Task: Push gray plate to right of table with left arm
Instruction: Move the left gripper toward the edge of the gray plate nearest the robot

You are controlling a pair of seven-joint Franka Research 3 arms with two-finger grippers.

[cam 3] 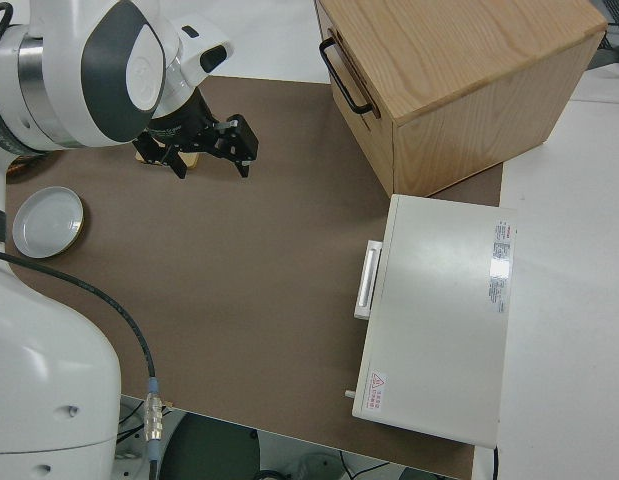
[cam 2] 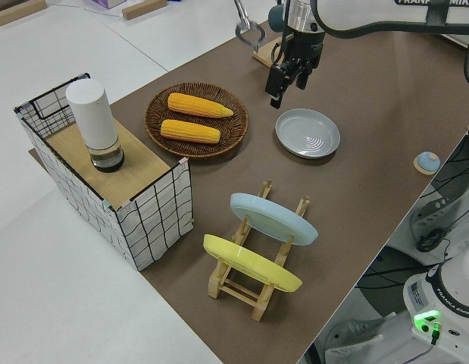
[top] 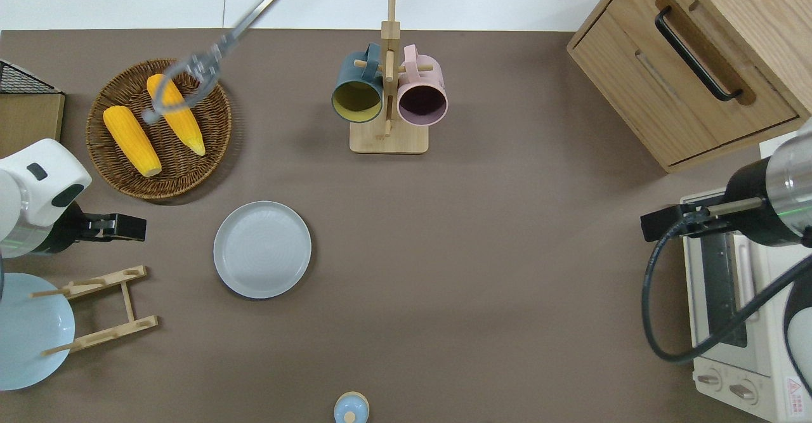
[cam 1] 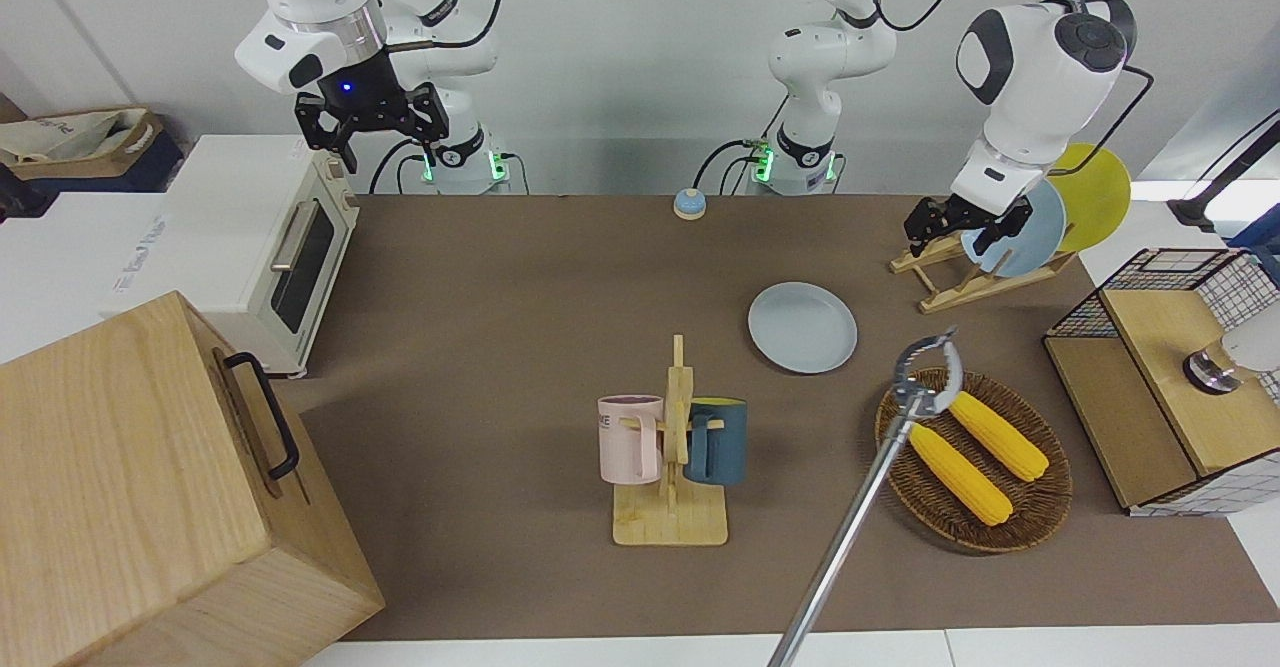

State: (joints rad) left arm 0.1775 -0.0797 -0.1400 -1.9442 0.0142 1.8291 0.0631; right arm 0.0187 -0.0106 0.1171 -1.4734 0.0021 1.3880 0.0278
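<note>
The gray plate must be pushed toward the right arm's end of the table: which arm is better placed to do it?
Left. The left gripper is beside the gray plate, on the side toward the left arm's end, so it could likely push from there. The right gripper is parked.

you see a matt brown table (cam 1: pixel 500 347) with smooth white edging. the gray plate (top: pixel 262 249) looks like glazed ceramic, softly glossy, with faint rings in its well. at its 11 o'clock in the overhead view, a rough woven wicker basket (top: pixel 216 156) holds two waxy yellow corn cobs (top: pixel 130 140). at 1 o'clock, a pale unfinished wood mug rack (top: pixel 388 137) carries smooth matt mugs (top: pixel 422 96). the left arm (cam 1: pixel 1030 67) shows glossy white plastic shells with dark caps; its gripper (top: pixel 120 227) is matt black. the wooden cabinet (cam 1: pixel 130 487) shows visible grain.
</note>
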